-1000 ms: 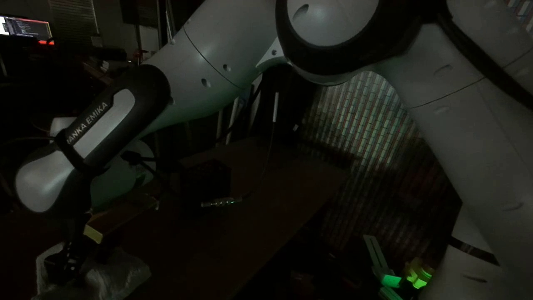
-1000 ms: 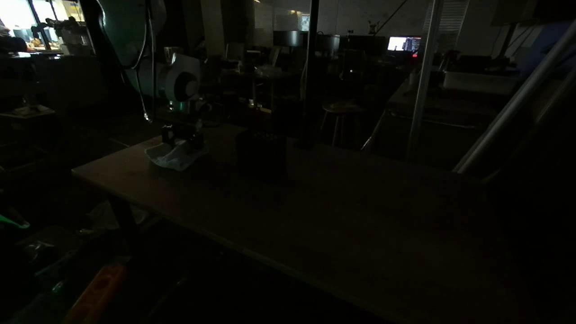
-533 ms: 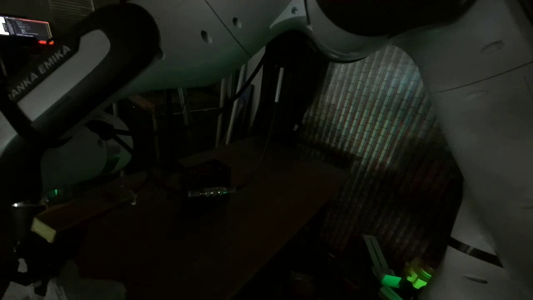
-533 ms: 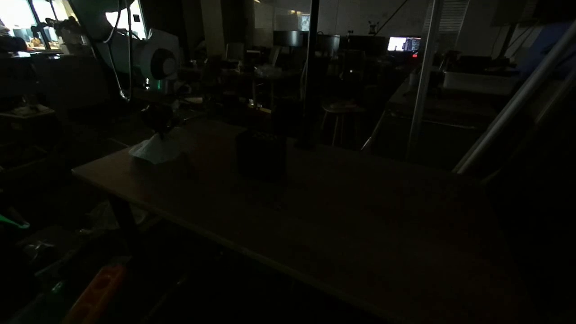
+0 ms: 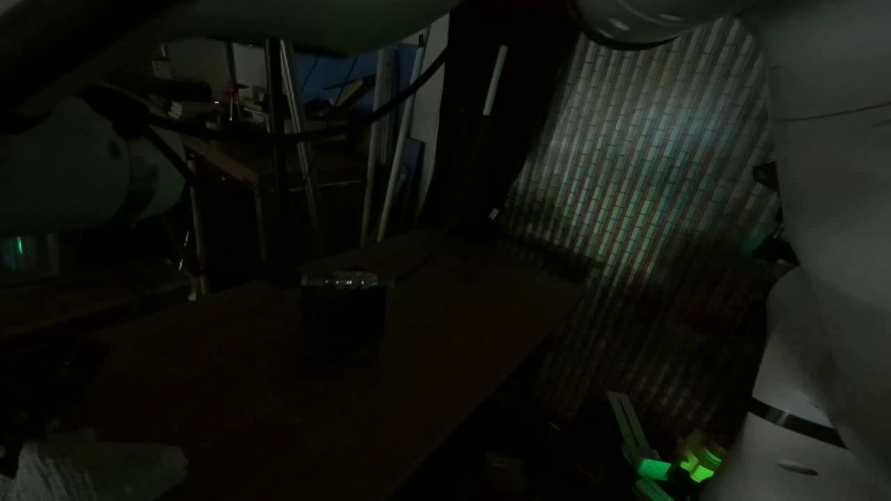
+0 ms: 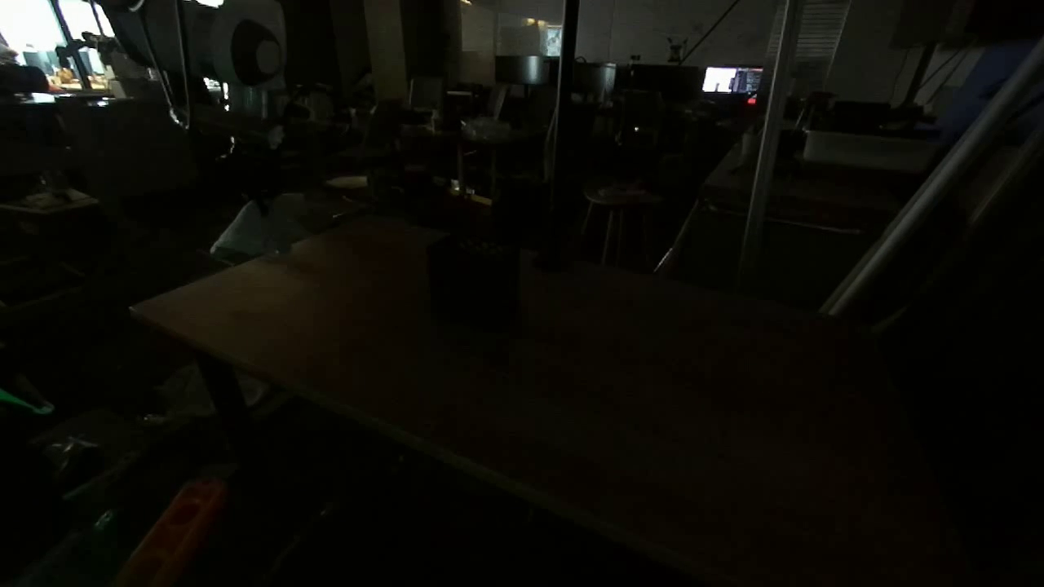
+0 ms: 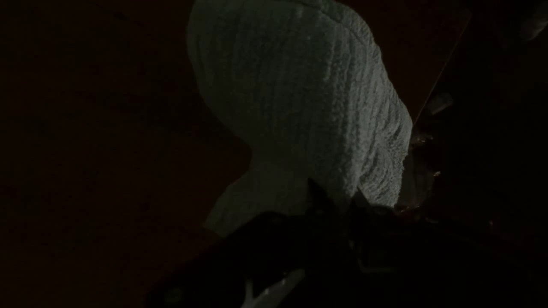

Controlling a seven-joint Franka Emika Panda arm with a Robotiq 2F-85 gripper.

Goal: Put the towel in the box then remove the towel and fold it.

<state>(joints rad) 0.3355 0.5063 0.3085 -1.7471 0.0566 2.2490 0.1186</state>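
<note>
Looks like a robotics lab or workshop, too dark to tell which. Robot arm (image 5: 832,209) carries the jaws, worktop (image 6: 351,293) near them. Well beyond the jaws in an exterior view: lit screen (image 6: 732,79), dark monitors (image 6: 522,70), stool (image 6: 624,196), long pale bin (image 6: 869,149). Metal poles (image 6: 771,134), one near upright, one leaning, also well apart from the jaws.

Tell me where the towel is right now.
In both exterior views, the towel is at the left, with the box to its right; the wrist view shows the towel pinched in the gripper.
</note>
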